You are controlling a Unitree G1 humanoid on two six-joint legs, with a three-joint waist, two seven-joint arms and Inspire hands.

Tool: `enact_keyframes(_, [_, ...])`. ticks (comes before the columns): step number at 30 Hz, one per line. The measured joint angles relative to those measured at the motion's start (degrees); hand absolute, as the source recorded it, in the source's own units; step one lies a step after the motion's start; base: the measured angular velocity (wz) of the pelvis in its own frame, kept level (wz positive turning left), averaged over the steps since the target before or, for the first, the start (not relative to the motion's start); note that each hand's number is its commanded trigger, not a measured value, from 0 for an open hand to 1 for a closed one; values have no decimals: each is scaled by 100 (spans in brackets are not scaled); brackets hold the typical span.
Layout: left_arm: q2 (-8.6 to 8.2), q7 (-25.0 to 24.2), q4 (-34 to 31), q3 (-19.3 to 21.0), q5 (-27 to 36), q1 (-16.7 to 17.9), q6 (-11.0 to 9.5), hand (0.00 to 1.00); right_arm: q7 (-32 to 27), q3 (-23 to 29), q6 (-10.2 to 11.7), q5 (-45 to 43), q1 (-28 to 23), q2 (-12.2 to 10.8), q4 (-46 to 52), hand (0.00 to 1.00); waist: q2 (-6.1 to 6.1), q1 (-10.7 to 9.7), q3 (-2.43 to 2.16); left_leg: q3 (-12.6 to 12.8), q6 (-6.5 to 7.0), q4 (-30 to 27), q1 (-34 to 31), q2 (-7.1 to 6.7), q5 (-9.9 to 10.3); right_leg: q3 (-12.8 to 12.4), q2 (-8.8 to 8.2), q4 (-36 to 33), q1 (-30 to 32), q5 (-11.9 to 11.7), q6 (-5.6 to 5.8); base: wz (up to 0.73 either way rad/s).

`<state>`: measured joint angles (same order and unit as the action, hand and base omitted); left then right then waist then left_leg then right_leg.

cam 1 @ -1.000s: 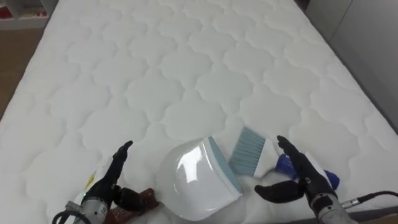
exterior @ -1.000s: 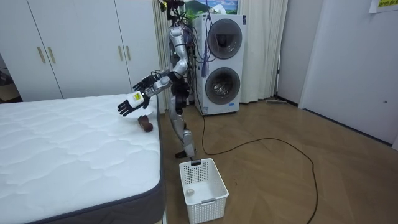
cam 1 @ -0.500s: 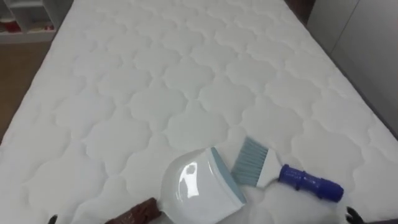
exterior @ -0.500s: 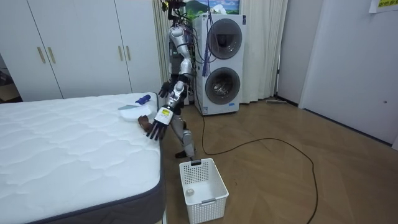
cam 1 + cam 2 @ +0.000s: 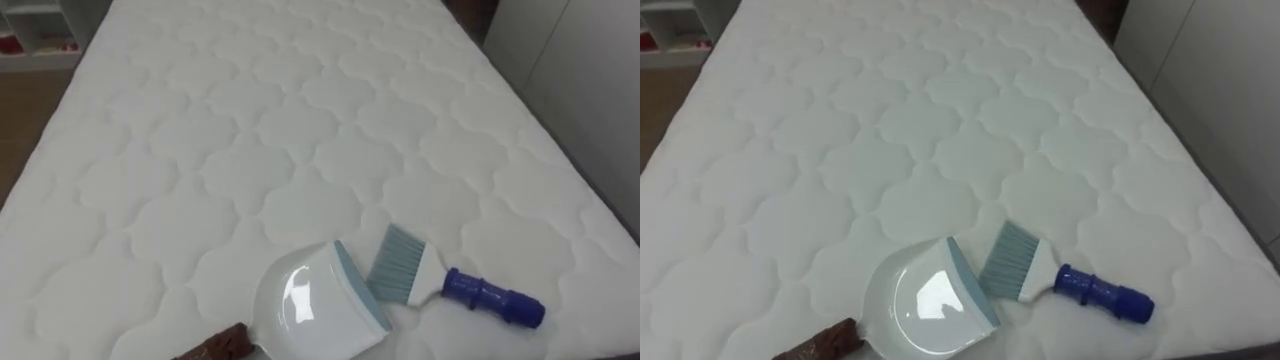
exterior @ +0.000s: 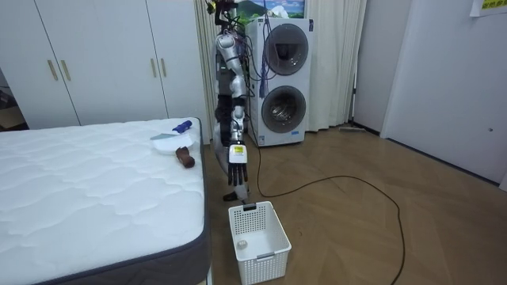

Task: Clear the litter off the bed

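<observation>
Left robot hand (image 6: pixel 237 161) hangs at the robot's side by the edge of the bed (image 5: pixel 250 130), fingers loose and pointing down, holding nothing (it's small in the room view, so best read). The brush (image 5: pixel 440 279) lies slanted on the bed, bristles next to the dustpan (image 5: pixel 310 310), blue handle pointing off to the robot's right, so I'd guess the right arm has the shorter reach; the brown lump (image 5: pixel 222 344) sits low on the left, beside the dustpan.
</observation>
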<state>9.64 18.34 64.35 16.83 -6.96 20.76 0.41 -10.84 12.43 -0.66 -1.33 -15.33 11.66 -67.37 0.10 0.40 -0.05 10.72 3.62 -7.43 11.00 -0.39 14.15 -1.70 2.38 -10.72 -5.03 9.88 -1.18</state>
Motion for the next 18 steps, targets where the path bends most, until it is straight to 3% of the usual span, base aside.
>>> enact_keyframes(4, [-78,-421,11,-20,11,-6,291,0,255,-28,-246,-587,82,-40,-22,0,19,-7,-5,-4,5,-29,-21,7,39,1,5,2,7,2,1,0])
enact_keyframes(10, [-180,-943,49,-32,-19,-171,764,0,852,-522,-649,-1417,209,-87,-27,0,6,24,-5,-9,5,-29,-40,11,42,19,9,3,30,2,2,0])
enact_keyframes(13, [-195,-1125,46,-142,-31,-274,905,0,1105,-730,-744,-1608,230,-104,-42,0,-6,37,-4,-13,5,-31,-31,12,42,28,9,-1,21,2,1,0])
enact_keyframes(18, [-195,-1211,51,-425,-32,-505,960,0,1376,-987,-897,-1937,289,-197,-63,0,-13,58,-2,-20,6,-39,-20,8,42,23,7,-21,14,2,2,0])
